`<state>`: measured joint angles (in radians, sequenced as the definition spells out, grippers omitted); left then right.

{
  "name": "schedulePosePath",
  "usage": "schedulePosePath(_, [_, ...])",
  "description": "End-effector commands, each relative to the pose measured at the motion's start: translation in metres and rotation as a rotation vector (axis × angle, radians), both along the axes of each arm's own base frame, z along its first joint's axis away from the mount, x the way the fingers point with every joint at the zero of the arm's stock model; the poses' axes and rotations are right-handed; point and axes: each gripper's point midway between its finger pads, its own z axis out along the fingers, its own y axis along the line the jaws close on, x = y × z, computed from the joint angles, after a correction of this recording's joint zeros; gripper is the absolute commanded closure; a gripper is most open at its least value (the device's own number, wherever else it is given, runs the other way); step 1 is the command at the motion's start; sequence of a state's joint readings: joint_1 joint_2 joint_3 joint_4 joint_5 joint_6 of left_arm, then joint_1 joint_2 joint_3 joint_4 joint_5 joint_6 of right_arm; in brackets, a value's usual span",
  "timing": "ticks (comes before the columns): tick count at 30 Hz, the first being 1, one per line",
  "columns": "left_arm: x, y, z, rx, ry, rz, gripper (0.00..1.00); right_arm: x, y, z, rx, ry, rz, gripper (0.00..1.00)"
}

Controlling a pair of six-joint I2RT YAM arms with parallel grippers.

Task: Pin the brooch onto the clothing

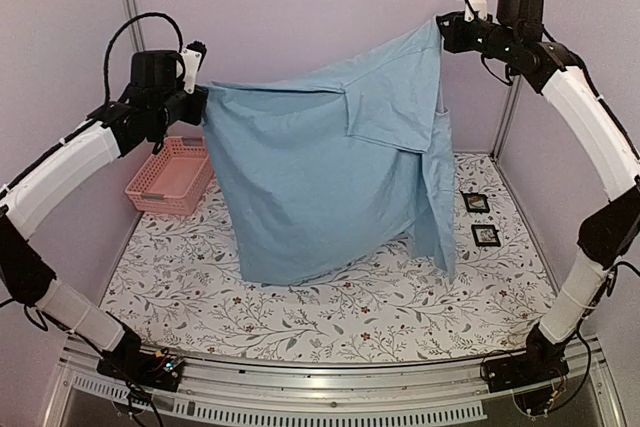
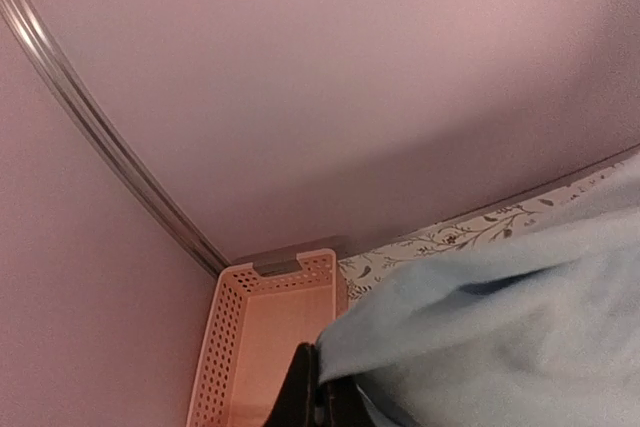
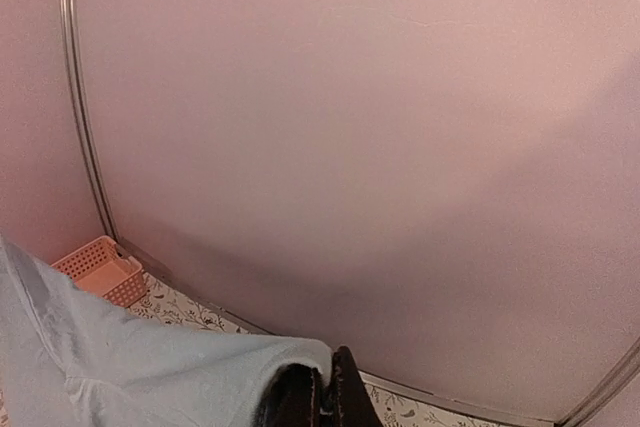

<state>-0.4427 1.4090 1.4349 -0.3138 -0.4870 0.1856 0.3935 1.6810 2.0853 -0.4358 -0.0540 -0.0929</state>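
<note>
Floral tabletop point(image 1: 330, 332), lower frame; light blue T-shirt point(image 1: 320, 187), centre frame, hung spread between both arms, hem reaching down to the tabletop; two black square frames point(image 1: 486, 235), right, near the shirt; pink basket point(image 1: 170, 177), left, farther back; left jaws closed on the shirt's upper-left corner; right jaws closed on its upper-right corner, higher.

My left pincer point(image 2: 322, 392) is clamped on an edge of the light blue T-shirt point(image 2: 500, 327); cloth bunches off to the right. Beyond, a pink basket point(image 2: 262, 332) sits on the floral worktop point(image 2: 440, 242), against the wall point(image 2: 350, 77).
</note>
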Motion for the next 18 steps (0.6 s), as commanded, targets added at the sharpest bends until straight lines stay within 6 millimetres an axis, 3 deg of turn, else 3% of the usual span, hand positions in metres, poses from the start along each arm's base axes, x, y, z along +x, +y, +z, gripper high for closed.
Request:
schedulePosePath(1, [0.027, 0.002, 0.076, 0.024, -0.197, -0.01, 1.0, 0.021, -0.021, 0.05, 0.137, -0.106, 0.042, 1.0])
schedulePosePath(4, [0.035, -0.003, 0.092, 0.044, -0.22, -0.025, 1.0, 0.029, -0.032, 0.059, 0.184, -0.121, 0.033, 1.0])
schedulePosePath(7, [0.027, -0.005, 0.098, 0.049, -0.233, -0.053, 1.0, 0.021, -0.033, 0.062, 0.174, -0.129, 0.059, 1.0])
schedulePosePath(8, [0.022, -0.004, 0.097, 0.048, -0.232, -0.058, 1.0, 0.014, -0.031, 0.062, 0.165, -0.126, 0.078, 1.0])
schedulePosePath(11, [0.005, -0.001, 0.074, 0.045, -0.187, -0.079, 1.0, -0.001, -0.024, 0.036, 0.136, -0.058, 0.136, 1.0])
schedulePosePath(14, [-0.015, -0.011, 0.009, 0.04, -0.044, -0.157, 1.0, -0.008, -0.016, -0.028, 0.105, 0.101, 0.186, 1.0])
schedulePosePath(18, [-0.063, -0.039, -0.114, 0.071, 0.244, -0.316, 1.0, -0.034, -0.009, -0.128, 0.102, 0.33, 0.249, 1.0])
